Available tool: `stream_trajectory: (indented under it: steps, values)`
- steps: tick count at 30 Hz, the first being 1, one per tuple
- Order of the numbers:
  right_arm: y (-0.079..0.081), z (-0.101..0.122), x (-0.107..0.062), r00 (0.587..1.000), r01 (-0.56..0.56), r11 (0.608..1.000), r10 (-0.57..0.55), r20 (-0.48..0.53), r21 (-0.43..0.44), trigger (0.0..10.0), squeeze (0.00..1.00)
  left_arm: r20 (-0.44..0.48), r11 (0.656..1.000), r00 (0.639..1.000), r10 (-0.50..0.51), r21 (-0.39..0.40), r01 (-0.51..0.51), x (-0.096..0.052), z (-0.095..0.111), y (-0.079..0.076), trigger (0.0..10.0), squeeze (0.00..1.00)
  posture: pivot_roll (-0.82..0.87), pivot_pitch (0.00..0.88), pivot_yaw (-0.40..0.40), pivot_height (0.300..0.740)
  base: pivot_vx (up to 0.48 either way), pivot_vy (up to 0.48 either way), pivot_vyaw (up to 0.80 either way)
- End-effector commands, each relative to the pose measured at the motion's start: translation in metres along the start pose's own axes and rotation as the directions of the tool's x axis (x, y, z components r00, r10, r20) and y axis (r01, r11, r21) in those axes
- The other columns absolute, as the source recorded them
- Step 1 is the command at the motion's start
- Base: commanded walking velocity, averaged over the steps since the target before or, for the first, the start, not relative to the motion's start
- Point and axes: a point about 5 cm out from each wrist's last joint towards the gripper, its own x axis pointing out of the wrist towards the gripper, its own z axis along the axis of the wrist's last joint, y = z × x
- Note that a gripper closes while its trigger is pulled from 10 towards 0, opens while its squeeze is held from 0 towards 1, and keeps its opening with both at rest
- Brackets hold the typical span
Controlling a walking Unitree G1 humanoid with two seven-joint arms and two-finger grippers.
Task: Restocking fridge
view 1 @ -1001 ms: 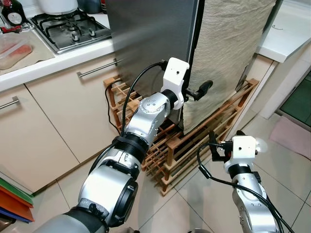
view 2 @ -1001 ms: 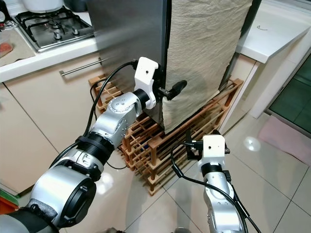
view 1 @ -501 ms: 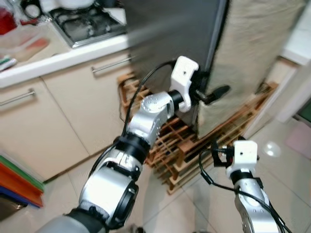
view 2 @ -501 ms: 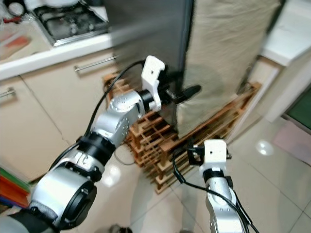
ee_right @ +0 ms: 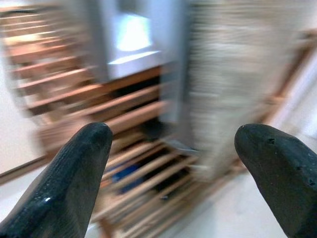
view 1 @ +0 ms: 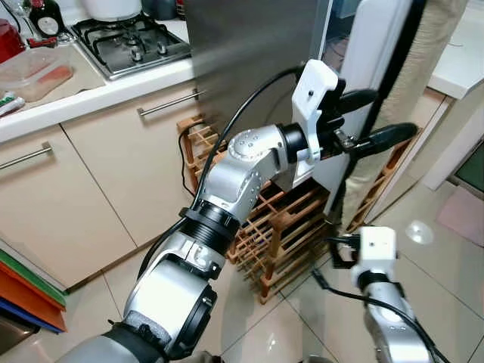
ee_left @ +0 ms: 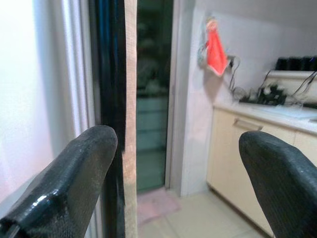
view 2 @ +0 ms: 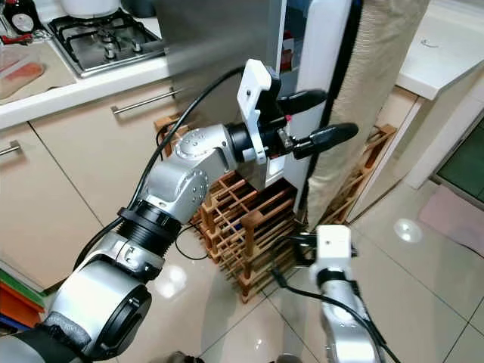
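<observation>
The grey steel fridge [view 1: 249, 53] stands on a wooden rack, and its door [view 1: 374, 38] is swung partly open, white on the inside and draped with beige cloth [view 2: 378, 68] on the outside. My left gripper [view 1: 393, 112] is open, its two black fingers straddling the door's free edge. In the left wrist view the door edge [ee_left: 114, 99] runs close by one finger [ee_left: 64, 183], with a wide gap to the other. My right gripper [ee_right: 173, 134] is open and holds nothing; its arm [view 1: 376, 247] hangs low over the floor tiles in front of the rack.
The wooden bottle rack [view 1: 287, 227] sits under the fridge. A counter with a gas hob [view 1: 132, 41] and cream cabinets [view 1: 113, 181] runs along my left. A white counter [view 1: 461, 60] and a pink mat [view 1: 461, 212] lie to the right. Tiled floor spreads in front.
The fridge door has gone from shut to partly open, and my left gripper has moved up and to the right with its edge. The camera has shifted too.
</observation>
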Motion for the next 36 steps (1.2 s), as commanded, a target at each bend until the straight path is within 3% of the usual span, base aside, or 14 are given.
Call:
stream_trajectory:
  steps: [1,4,6,11,16,18,21,22,23,24,26,30,35,36]
  values:
    - [0.003,0.0,0.002,1.0,-0.03,1.0,0.03,-0.006,-0.002,10.0,0.0,0.03,0.994,0.999,-0.013,-0.108,0.016,0.004,-0.016,-0.017,10.0,0.0,-0.17,0.009,0.06,0.74,0.0,0.0,0.0]
    - [0.006,-0.004,0.002,0.996,-0.077,0.997,0.077,-0.04,0.018,10.0,0.0,0.017,0.994,0.999,0.036,-0.107,-0.034,-0.015,-0.013,-0.01,10.0,0.0,-0.16,0.007,0.058,0.74,0.0,0.0,0.0]
    - [0.007,-0.005,0.002,0.995,-0.089,0.996,0.09,-0.045,0.02,10.0,0.0,0.018,0.993,0.999,0.046,-0.111,-0.044,-0.018,-0.012,-0.009,10.0,0.0,-0.16,0.007,0.058,0.74,0.0,0.0,0.0]
    - [0.038,-0.017,-0.001,0.946,-0.3,0.953,0.303,-0.118,0.042,10.0,0.0,-0.029,0.978,0.98,0.199,-0.064,-0.201,-0.058,-0.005,0.016,10.0,0.0,-0.14,0.0,0.056,0.74,0.0,0.0,0.0]
    - [0.053,-0.011,0.019,0.947,-0.308,0.95,0.311,-0.085,0.045,10.0,0.0,-0.142,0.933,0.923,0.358,0.012,-0.36,-0.095,-0.021,0.033,10.0,0.0,-0.12,0.0,0.054,0.74,0.0,0.0,0.0]
    - [0.053,0.004,0.031,0.964,-0.264,0.964,0.264,-0.022,0.021,10.0,0.0,-0.195,0.862,0.84,0.507,0.108,-0.495,-0.119,-0.036,0.042,10.0,0.0,-0.12,0.0,0.054,0.74,0.0,0.0,0.0]
    - [0.04,0.026,0.044,0.978,-0.195,0.981,0.194,0.07,0.001,10.0,0.0,-0.238,0.674,0.631,0.738,0.222,-0.704,-0.157,-0.058,0.053,10.0,0.0,-0.11,0.0,0.056,0.74,0.0,0.0,0.0]
    - [0.04,0.026,0.044,0.978,-0.195,0.981,0.194,0.07,0.001,10.0,0.0,-0.238,0.674,0.631,0.738,0.222,-0.704,-0.157,-0.058,0.053,10.0,0.0,-0.11,0.0,0.056,0.74,0.0,0.0,0.0]
    - [0.035,0.041,0.05,0.976,-0.177,0.984,0.18,0.125,-0.03,10.0,0.0,-0.279,0.577,0.512,0.812,0.26,-0.774,-0.181,-0.076,0.052,10.0,0.0,-0.1,0.0,0.052,0.74,0.0,0.0,0.0]
    - [0.034,0.046,0.053,0.973,-0.174,0.984,0.178,0.144,-0.04,10.0,0.0,-0.296,0.547,0.473,0.83,0.269,-0.793,-0.189,-0.082,0.051,10.0,0.0,-0.1,0.0,0.049,0.74,0.0,0.0,0.0]
    - [0.03,0.058,0.058,0.968,-0.161,0.986,0.167,0.187,-0.048,10.0,0.0,-0.321,0.515,0.429,0.844,0.265,-0.815,-0.199,-0.093,0.046,10.0,0.0,-0.09,0.0,0.043,0.74,0.0,0.0,0.0]
    - [0.024,0.067,0.062,0.963,-0.128,0.989,0.143,0.226,-0.079,10.0,0.0,-0.308,0.484,0.396,0.865,0.307,-0.819,-0.208,-0.098,0.042,10.0,0.0,-0.09,0.0,0.037,0.74,0.0,0.0,0.0]
    - [0.006,0.076,0.066,0.963,-0.023,0.996,0.045,0.266,-0.085,10.0,0.0,-0.275,0.303,0.201,0.94,0.406,-0.862,-0.24,-0.106,0.043,10.0,0.0,-0.1,0.0,0.037,0.74,0.0,0.0,0.0]
    - [0.004,0.077,0.066,0.962,-0.013,0.996,0.035,0.27,-0.084,10.0,0.0,-0.269,0.284,0.181,0.946,0.419,-0.862,-0.243,-0.107,0.043,10.0,0.0,-0.1,0.0,0.037,0.74,0.0,0.0,0.0]
